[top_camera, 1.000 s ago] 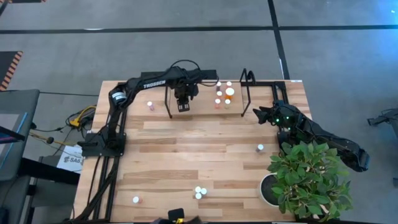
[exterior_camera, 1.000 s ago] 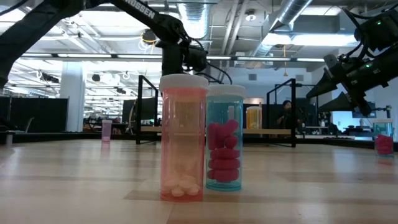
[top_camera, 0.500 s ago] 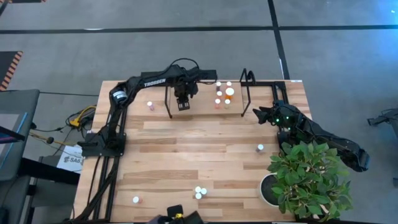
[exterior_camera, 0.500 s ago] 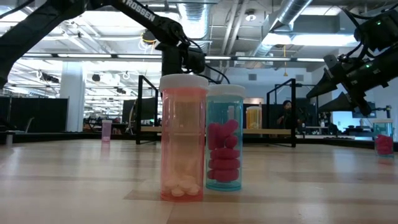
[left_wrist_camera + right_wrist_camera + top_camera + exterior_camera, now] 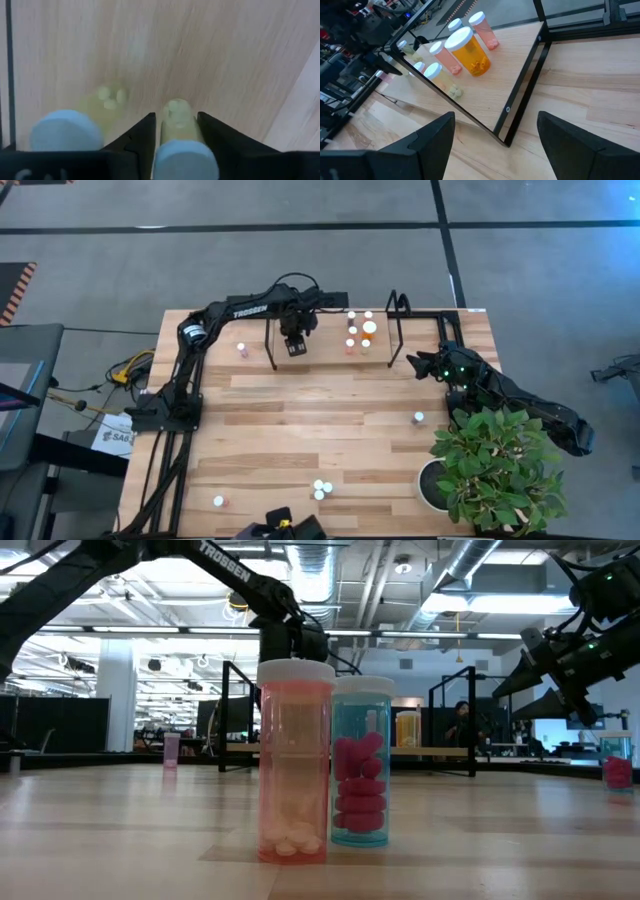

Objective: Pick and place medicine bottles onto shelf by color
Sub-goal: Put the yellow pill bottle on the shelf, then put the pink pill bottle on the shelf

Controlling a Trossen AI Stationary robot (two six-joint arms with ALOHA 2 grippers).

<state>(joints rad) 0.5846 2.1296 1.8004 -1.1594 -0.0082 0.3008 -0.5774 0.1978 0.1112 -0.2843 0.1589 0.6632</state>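
One small yellowish medicine bottle with a white round cap point(image 5: 181, 140) is between the opening fingers of the left gripper point(image 5: 295, 346), on the light wooden shelf board framed in thin black tubing point(image 5: 325, 330). A second yellowish white-capped bottle point(image 5: 75, 127) is seen just beside it on the board. Further along the shelf, toward its right hoop, a cluster is already set: pink-bodied bottles and a larger-capped orange bottle point(image 5: 369, 328).

Placing step is judged to be in hand: bottle on shelf, next to its colour match, now being released. Next move would call for fingers opened fully and lifted straight off so the neighbour is not knocked.

Off the shelf, several bottles are left on the plank tabletop point(image 5: 300, 430): one pink to the left of the shelf point(image 5: 241, 349), one well in front of its right end point(image 5: 418, 418), a pink and a teal pair at the near edge point(image 5: 325, 760).

Right gripper point(image 5: 415, 362) is parked just past the shelf's right end, fingers spread wide, nothing held, beside a green potted plant point(image 5: 495, 465).
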